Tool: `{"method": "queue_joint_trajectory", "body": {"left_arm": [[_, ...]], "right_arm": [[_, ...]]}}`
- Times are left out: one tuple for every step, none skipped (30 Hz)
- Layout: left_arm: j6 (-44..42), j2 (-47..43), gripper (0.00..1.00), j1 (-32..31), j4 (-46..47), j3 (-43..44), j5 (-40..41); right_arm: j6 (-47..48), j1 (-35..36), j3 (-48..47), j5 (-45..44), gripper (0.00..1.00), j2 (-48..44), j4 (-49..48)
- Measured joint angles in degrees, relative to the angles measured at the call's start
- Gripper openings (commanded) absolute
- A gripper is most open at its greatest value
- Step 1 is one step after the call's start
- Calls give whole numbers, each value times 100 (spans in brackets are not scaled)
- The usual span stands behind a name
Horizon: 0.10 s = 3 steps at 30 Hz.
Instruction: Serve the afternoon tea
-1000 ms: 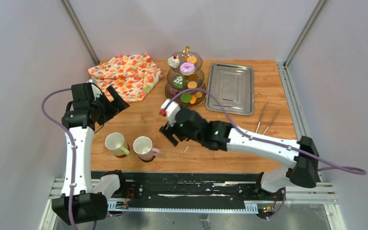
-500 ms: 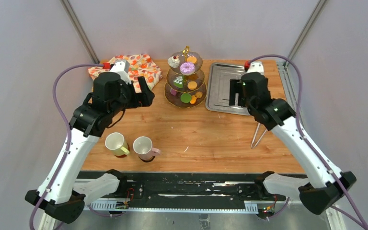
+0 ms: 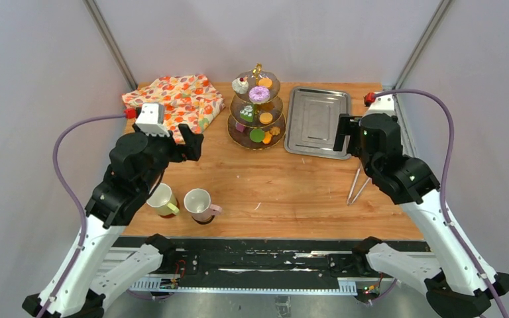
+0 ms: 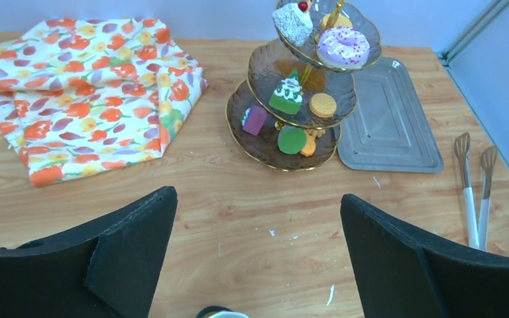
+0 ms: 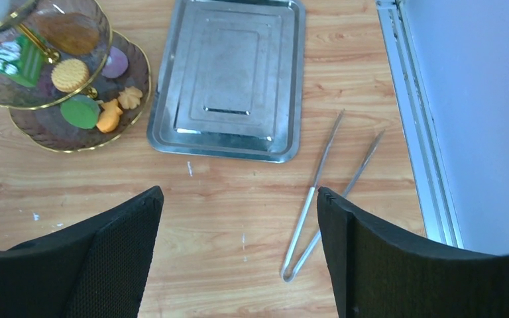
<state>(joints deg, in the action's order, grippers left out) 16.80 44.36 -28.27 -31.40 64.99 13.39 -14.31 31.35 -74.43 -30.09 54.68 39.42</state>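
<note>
Top external view: three-tier stand [image 3: 256, 109], brown glass, gold handle, stocked with pastries [image 3: 259, 93], far centre of table [image 3: 291, 185]; pink mug [image 3: 199, 205] and yellow-green mug [image 3: 161, 199], side by side, front left; left end effector [image 4: 257, 196] wide, empty, beside floral cloth [image 3: 175, 99]; right end effector [image 5: 238, 192] wide, empty, near steel tray [image 3: 318, 122] and tongs [image 3: 359, 179].

A wooden table [image 3: 291, 192] stands between plain pale walls [image 3: 33, 79] and aluminium posts [image 3: 111, 43].
</note>
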Motion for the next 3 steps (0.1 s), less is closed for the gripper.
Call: {"method": "queue_joint_trajectory", "body": {"left_arm": [[-35, -118, 98, 0, 52, -103, 24], [-57, -201, 98, 0, 101, -173, 59], [-83, -280, 98, 0, 138, -205, 107]], "right_arm": [[-11, 0, 63, -24, 85, -26, 24], [-20, 0, 118, -50, 84, -42, 42], [-33, 0, 160, -83, 85, -50, 79]]}}
